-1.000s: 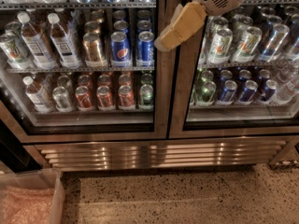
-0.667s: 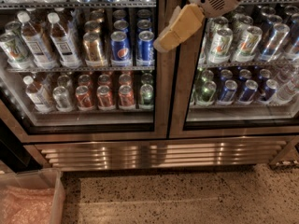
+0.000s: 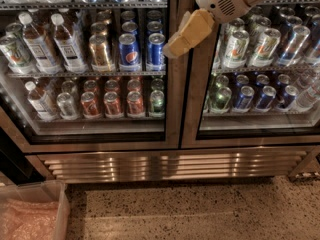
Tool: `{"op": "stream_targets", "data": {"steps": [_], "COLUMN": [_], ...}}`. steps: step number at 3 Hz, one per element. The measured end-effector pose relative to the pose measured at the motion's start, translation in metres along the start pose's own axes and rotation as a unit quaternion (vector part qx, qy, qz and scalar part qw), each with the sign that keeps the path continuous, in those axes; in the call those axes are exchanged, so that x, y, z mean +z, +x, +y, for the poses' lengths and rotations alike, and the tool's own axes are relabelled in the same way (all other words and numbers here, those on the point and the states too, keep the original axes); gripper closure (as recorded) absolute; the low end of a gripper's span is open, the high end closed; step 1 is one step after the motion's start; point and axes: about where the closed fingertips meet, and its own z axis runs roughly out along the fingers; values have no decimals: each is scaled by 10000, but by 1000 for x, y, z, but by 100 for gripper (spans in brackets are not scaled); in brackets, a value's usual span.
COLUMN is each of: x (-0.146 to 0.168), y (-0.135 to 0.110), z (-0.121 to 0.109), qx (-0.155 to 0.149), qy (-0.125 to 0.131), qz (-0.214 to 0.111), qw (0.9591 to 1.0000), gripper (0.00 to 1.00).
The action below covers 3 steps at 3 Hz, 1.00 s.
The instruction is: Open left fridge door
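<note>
The left fridge door [image 3: 172, 109] is a tall glass door in a brushed-steel frame, and it stands closed. Behind its glass are shelves of bottles and cans. My gripper [image 3: 187, 34], tan-coloured on a white wrist, reaches in from the upper right. It hangs in front of the door's right frame edge, where the two doors meet. I cannot tell whether it touches the frame. The twin right door [image 3: 260, 129] is closed too.
A steel louvred grille [image 3: 170, 164] runs below both doors. A clear plastic bin [image 3: 57, 204] with pink contents sits on the speckled floor [image 3: 200, 214] at the bottom left. A dark gap lies left of the fridge.
My gripper has shifted very slightly down and left along the middle frame. The doors have not moved.
</note>
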Motion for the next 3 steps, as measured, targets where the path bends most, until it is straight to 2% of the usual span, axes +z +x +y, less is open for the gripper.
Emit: {"op": "stream_targets", "data": {"steps": [1, 2, 3], "x": [1, 2, 2], "y": [-1, -1, -1], "z": [-4, -5, -5], "qx": [11, -23, -24], "qy": [-10, -80, -80], "qz": [-52, -94, -94], "qw": [10000, 9999, 9999], "gripper": [0, 18, 41]}}
